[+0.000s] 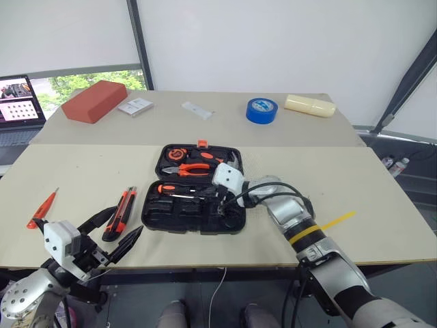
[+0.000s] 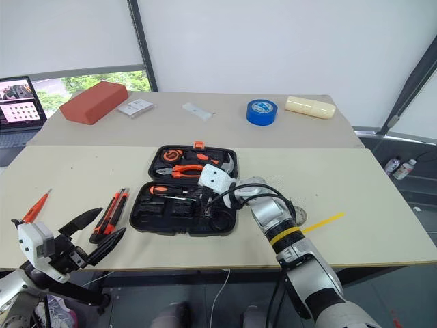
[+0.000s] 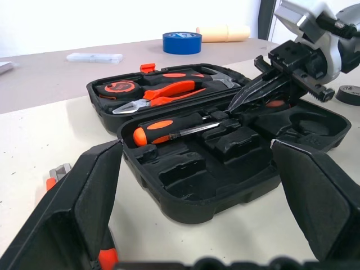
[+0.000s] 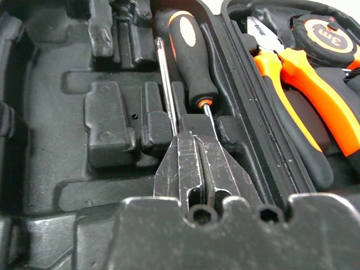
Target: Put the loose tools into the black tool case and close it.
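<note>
Bright, even daylight, diffuse through the white walls (image 1: 273, 48); window (image 1: 95, 82) at far left blown out greenish. Soft shadows only on the surface (image 1: 382, 198). Head views sharp. Left wrist view: near fingers (image 3: 84, 197) out of focus. Right wrist view dimmer, foreground soft, small glare spots on black tool case (image 4: 107, 135).

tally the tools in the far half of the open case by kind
tape measure: 1
pliers: 1
hammer: 1
total: 3
</note>
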You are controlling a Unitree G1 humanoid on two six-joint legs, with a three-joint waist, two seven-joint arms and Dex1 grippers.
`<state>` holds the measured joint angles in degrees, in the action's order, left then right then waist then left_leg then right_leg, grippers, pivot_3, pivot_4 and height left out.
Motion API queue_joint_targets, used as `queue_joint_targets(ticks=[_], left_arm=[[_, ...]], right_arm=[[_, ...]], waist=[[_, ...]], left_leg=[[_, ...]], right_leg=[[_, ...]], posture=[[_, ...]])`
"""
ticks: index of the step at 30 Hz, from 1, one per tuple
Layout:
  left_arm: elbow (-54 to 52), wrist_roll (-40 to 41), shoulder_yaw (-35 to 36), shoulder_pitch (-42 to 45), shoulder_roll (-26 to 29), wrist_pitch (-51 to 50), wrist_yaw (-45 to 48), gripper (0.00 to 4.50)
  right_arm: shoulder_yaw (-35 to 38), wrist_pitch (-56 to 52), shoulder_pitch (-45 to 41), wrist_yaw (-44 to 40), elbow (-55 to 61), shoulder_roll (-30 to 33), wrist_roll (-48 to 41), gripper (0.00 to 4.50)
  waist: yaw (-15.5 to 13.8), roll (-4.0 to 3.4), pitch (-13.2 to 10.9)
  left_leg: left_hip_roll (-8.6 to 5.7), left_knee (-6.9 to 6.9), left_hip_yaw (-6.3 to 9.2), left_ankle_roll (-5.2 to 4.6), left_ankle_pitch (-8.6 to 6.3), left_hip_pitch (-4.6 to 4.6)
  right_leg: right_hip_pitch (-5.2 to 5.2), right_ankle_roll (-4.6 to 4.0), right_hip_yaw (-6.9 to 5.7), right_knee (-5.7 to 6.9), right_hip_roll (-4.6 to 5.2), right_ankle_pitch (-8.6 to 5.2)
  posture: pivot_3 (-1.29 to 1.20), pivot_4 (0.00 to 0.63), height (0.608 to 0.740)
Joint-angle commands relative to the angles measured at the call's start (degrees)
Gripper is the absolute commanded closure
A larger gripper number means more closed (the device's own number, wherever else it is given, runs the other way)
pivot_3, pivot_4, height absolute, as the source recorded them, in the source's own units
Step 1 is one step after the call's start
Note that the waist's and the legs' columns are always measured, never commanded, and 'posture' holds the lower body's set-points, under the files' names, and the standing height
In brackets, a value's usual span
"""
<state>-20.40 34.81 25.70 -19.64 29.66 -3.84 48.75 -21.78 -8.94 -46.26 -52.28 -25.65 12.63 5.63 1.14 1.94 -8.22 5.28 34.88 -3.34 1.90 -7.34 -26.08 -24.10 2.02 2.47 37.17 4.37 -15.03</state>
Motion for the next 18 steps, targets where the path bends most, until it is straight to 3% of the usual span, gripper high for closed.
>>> queue_joint_targets(ticks=[1, 8, 10, 11, 16, 18], left_arm=[[-1.3, 0.1, 0.4, -0.5, 0.3, 0.3, -0.3, 0.0], [-1.3, 0.2, 1.3, -1.9, 0.0, 0.2, -1.1, 0.0], [-0.6, 1.9, 4.1, -4.1, -1.0, 0.2, -1.7, 0.0], [-0.1, 2.6, 5.5, -5.2, -1.5, 0.3, -2.0, 0.0], [4.8, 3.4, 14.8, -12.2, -5.2, 3.3, -3.6, 0.0], [7.2, 4.3, 18.4, -14.7, -6.7, 4.2, -4.2, 0.0]], right_arm=[[-3.2, 1.3, 1.8, -1.5, -2.0, 1.4, 2.8, 4.48], [-1.6, 6.9, 2.3, -0.8, -2.1, 0.1, 1.4, 4.48], [6.0, 13.7, 1.2, 3.9, -2.0, -2.2, -4.1, 4.48], [9.1, 12.1, 1.2, 2.7, -0.8, -2.8, -8.2, 4.48], [15.4, 16.4, 5.4, -7.7, 4.1, 2.4, -18.4, 3.09], [17.7, 16.7, 7.8, -10.2, 6.0, 4.5, -21.5, 2.3]], waist=[[-0.1, 0.03, 0.0], [-0.1, 0.14, 0.2], [0.0, 0.16, 0.2], [0.2, 0.15, 0.2], [0.2, 0.1, 0.1], [0.0, 0.14, 0.1]], left_leg=[[0.0, 0.0, 0.0, 0.02, -0.01, 0.07], [0.0, -0.02, 0.0, 0.07, -0.05, 0.15], [0.0, -0.03, -0.01, 0.07, -0.05, 0.15], [0.01, -0.06, -0.01, 0.07, -0.05, 0.13], [0.03, -0.05, -0.01, -0.16, 0.1, -0.12], [0.03, -0.04, -0.01, -0.1, 0.05, -0.1]], right_leg=[[0.0, -0.01, -0.01, -0.01, 0.01, -0.01], [0.06, -0.26, 0.0, -0.03, 0.02, -0.15], [0.05, -0.25, 0.0, -0.02, 0.02, -0.15], [0.06, -0.21, 0.0, -0.02, 0.0, -0.12], [0.02, -0.01, 0.01, -0.06, 0.0, -0.01], [0.03, 0.02, -0.01, -0.12, 0.02, -0.07]], posture=[[0.0, 0.15, 0.74], [0.0, 0.15, 0.74], [0.0, 0.15, 0.74], [0.0, 0.15, 0.74], [0.0, 0.15, 0.74], [0.0, 0.15, 0.74]])
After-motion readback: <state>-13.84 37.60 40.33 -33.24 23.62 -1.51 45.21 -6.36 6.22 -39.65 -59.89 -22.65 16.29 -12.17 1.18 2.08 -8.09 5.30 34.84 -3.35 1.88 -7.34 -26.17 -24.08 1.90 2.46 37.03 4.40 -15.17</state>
